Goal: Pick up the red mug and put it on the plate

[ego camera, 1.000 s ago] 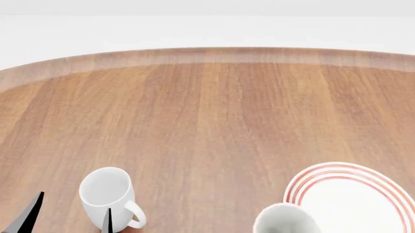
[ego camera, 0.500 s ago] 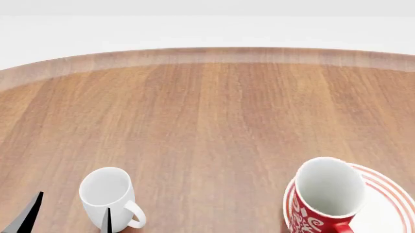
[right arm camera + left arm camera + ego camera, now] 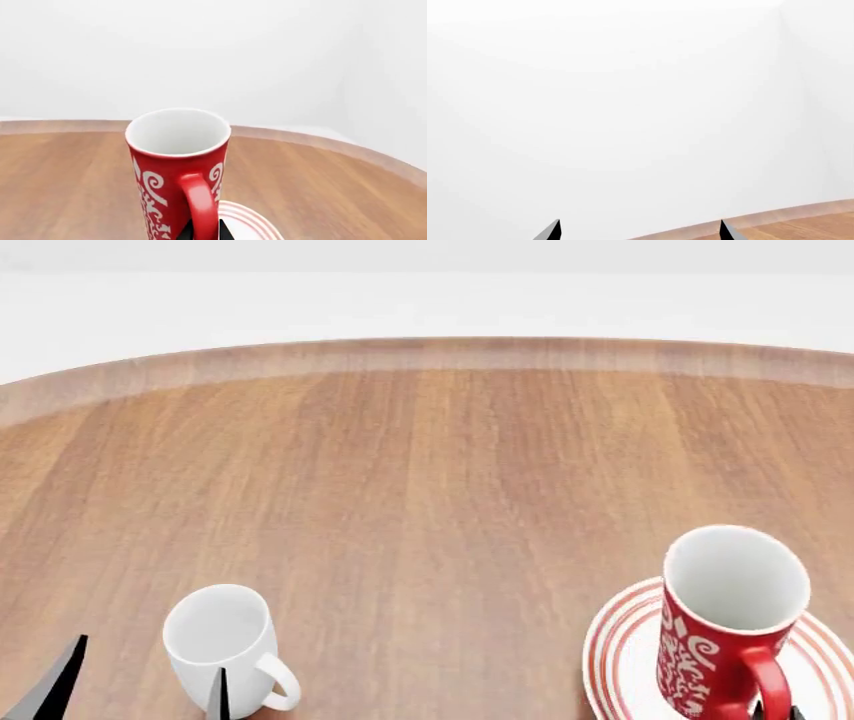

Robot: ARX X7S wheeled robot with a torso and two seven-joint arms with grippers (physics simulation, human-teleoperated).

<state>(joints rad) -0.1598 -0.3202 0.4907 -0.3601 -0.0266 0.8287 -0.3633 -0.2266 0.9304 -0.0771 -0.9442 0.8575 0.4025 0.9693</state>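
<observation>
The red mug [image 3: 727, 625], with a white swirl pattern and white inside, is upright over the plate [image 3: 617, 655], a white plate with red rings at the near right. Its base is hidden, so I cannot tell whether it touches the plate. My right gripper [image 3: 204, 232] is shut on the mug's red handle [image 3: 199, 200], with one dark fingertip on each side. The mug [image 3: 175, 165] fills the right wrist view, with the plate [image 3: 250, 222] behind it. My left gripper [image 3: 144, 692] is open and empty at the near left; its fingertips [image 3: 551, 231] stand far apart.
A plain white mug [image 3: 220, 638] stands at the near left, right next to my left gripper's inner fingertip. The round wooden table [image 3: 427, 470] stretches ahead to a curved far edge. A white wall lies beyond it.
The red mug has come up into view at the near right and moved right and farther out over the plate. The left gripper and the white mug have not moved.
</observation>
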